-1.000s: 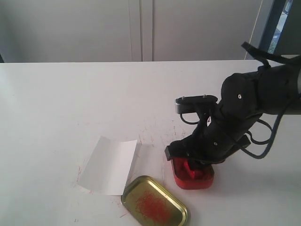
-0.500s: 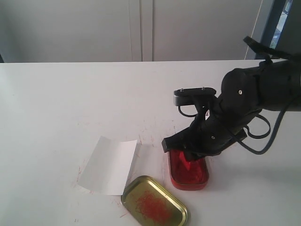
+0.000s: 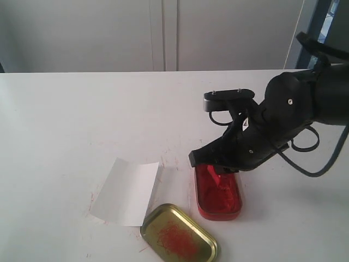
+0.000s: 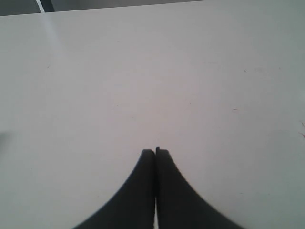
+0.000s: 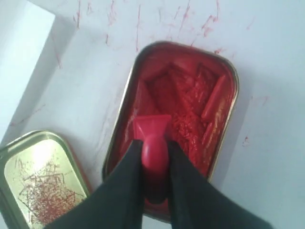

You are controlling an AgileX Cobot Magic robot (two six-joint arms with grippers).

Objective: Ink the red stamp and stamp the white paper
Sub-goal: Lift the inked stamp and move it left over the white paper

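The red stamp [image 5: 151, 127] was gripped by its handle in the right gripper's [image 5: 153, 144] jaws over the ink tin [image 5: 235, 88]. A level carry and a square press onto the white paper [image 3: 126, 191] were judged best.

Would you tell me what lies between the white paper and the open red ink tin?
Only bare tabletop with faint red scratches separates the white paper from the ink tin, as the exterior view shows.

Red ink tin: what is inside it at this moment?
Gouged red ink paste fills the tin. The red stamp, clamped in the jaws of the right gripper, sits over it. The jaws and stamp cover the paste beneath; contact cannot be judged.
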